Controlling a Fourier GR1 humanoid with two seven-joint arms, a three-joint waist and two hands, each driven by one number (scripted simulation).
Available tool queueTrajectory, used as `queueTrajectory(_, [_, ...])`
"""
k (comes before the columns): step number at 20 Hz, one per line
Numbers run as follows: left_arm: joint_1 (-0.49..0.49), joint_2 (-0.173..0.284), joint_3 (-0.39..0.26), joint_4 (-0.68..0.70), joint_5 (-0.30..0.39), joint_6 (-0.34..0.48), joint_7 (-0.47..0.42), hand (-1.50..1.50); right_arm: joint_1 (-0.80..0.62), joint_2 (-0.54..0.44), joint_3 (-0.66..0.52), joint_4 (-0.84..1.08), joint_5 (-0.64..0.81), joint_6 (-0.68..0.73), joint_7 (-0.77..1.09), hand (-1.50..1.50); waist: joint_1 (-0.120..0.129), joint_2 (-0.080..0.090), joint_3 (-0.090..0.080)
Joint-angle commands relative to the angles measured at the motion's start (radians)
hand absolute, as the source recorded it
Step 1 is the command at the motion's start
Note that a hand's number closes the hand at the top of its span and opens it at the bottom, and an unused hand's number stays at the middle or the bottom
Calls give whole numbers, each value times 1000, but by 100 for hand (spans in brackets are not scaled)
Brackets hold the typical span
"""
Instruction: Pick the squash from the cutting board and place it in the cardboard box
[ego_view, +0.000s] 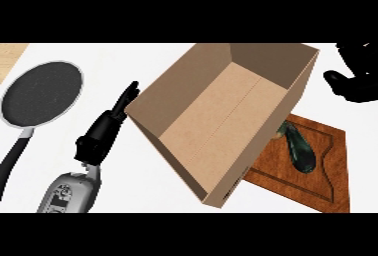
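The squash is lying on the cutting board, beside the cardboard box. The left hand is reaching out with straight fingers. The right hand is curling around nothing.

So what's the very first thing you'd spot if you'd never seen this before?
The big open cardboard box in the middle, which looks empty. Right of it, a dark green squash lies on a wooden cutting board, partly behind the box's wall. At far left sits a black frying pan, with the left hand stretched out between pan and box.
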Motion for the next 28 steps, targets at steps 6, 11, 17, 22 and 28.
queueTrajectory(6, [-14, -11, 12, 80, -8, -22, -22, 0, -226, 194, 38, 180, 48, 58, 116, 150, -8, 3, -2])
queueTrajectory(11, [9, -30, -12, 50, -30, -19, -15, 0, -201, 287, 59, 176, 190, -53, 107, 150, -13, 1, -2])
queueTrajectory(17, [-9, 14, 34, 58, 11, -77, -12, 0, -264, 435, 143, 344, 372, -194, 57, 150, -6, 5, -2])
queueTrajectory(22, [3, -1, 26, -3, 0, -63, 28, 0, -248, 514, 193, 423, 489, -257, 23, 150, -7, 2, -2])
queueTrajectory(28, [7, -6, 24, 8, 5, -73, 26, 0, -254, 605, 194, 633, 462, -147, 101, -150, 0, 6, -2])
